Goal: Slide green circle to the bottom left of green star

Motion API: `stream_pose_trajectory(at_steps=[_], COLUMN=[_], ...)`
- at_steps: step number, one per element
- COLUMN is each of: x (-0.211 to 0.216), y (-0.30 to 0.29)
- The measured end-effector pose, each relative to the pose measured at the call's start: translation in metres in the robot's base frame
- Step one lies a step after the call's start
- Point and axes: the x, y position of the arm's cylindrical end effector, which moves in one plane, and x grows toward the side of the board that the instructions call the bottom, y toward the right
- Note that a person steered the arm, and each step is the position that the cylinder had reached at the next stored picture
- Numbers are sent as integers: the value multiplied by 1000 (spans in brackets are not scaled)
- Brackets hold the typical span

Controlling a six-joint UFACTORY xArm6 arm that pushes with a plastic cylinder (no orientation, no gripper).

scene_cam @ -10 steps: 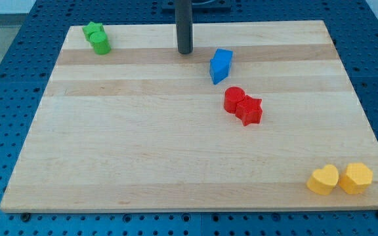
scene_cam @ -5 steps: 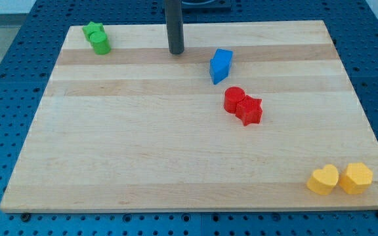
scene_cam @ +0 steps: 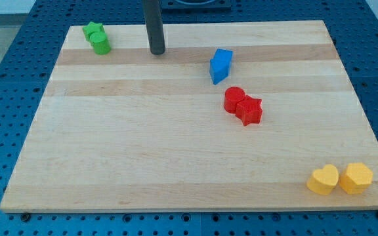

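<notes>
My tip [scene_cam: 157,52] right of green circle [scene_cam: 100,44]; green star [scene_cam: 92,30] touching board's [scene_cam: 176,164] top-left edge.

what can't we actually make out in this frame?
- Green star: the green circle covers its lower side, and whether they touch is unclear.
- Rod above my tip: cut off by the view's top edge, so the arm is unseen.
- Red circle: partly covered by the red star.
- Blue block: exact shape is unclear from this angle.

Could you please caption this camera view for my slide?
My tip is moving left, right of the touching green circle and green star.
</notes>
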Motion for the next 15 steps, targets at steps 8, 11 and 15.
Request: stream_pose_trajectory(at_steps=[8,11,15], x=[0,0,0], y=[-78,-99,-140])
